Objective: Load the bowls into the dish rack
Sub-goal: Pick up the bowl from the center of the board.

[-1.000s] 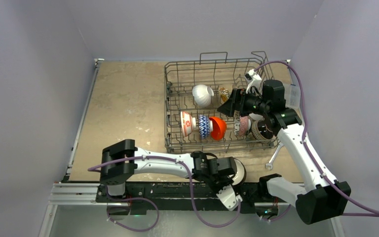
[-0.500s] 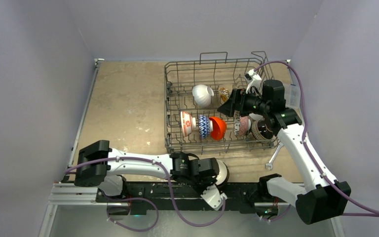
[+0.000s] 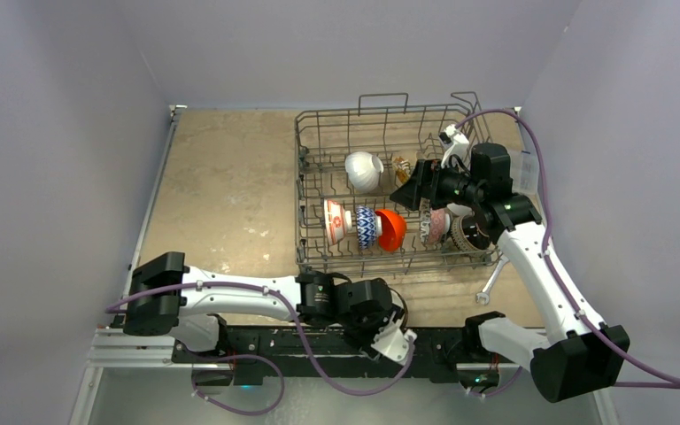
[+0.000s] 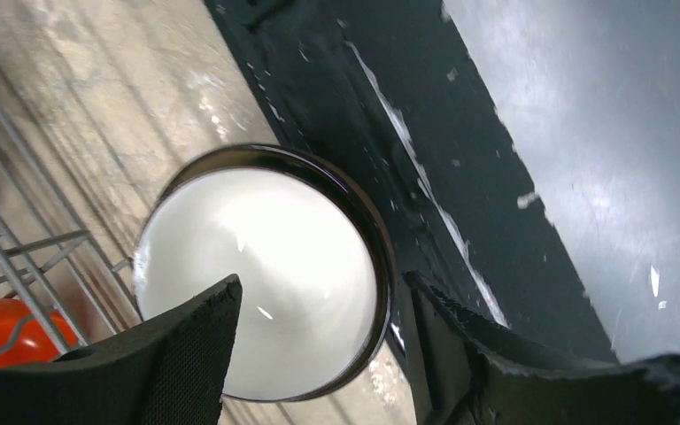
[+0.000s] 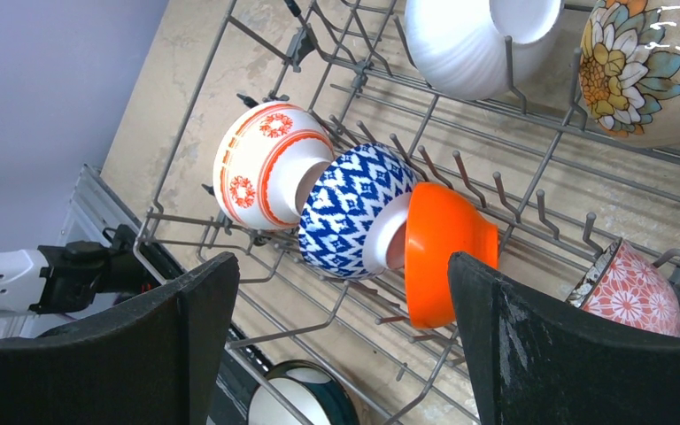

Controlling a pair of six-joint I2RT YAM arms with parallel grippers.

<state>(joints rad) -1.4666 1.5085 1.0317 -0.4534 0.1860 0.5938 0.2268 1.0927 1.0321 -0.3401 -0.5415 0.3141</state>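
On the left, the top view gives us only the left arm (image 3: 239,297) low along the near edge of the tabletop (image 3: 221,195), its wrist covering what lies beneath. The left wrist view fills that in: the left tool (image 4: 320,283) has its fingers spread wide over a dark-rimmed bowl (image 4: 266,257) with a white inside; whether a finger touches it we cannot tell. That bowl sits mouth up on the tabletop between the black rail (image 4: 363,133) and the dish rack (image 3: 314,190), outside the rack. The right wrist view catches its white inside and dark teal side, cut off at the bottom edge. In the rack we see a red-patterned bowl (image 5: 261,164), a blue-patterned bowl (image 5: 350,208) and an orange bowl (image 5: 447,243) tipped on their sides in a row, then a pink-patterned bowl (image 5: 642,288), with a white bowl (image 5: 478,40) behind. The right tool (image 5: 341,266), fingers wide apart and empty, hangs above them; from above the right arm (image 3: 540,266) hides part of the pink-patterned bowl
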